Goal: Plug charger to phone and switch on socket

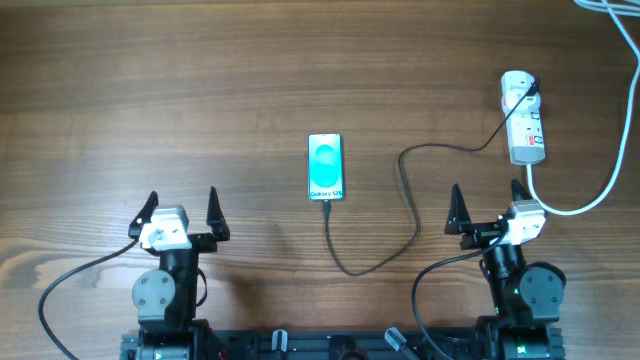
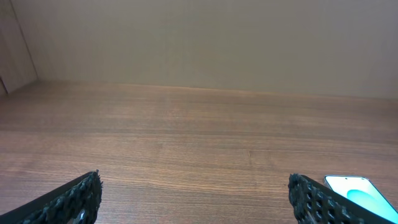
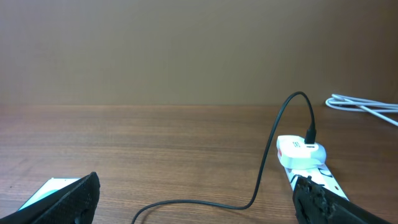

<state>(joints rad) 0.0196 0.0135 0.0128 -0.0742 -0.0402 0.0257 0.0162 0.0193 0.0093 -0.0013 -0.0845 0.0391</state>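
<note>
The phone (image 1: 326,167) lies flat mid-table, teal screen glowing, white text strip at its near end. The black charger cable (image 1: 412,210) runs from the white adapter on the socket (image 1: 523,130) at the right, loops down and reaches the phone's near end, where its plug tip (image 1: 326,203) sits at the port. My left gripper (image 1: 180,212) is open and empty, left of the phone. My right gripper (image 1: 487,208) is open and empty, just in front of the socket. The phone's corner (image 2: 357,188) shows in the left wrist view; phone (image 3: 46,190), cable (image 3: 267,155) and socket (image 3: 301,154) show in the right wrist view.
A thick white cord (image 1: 600,195) curves from the socket's near end up the right edge of the table; it also shows in the right wrist view (image 3: 364,106). The table is brown wood.
</note>
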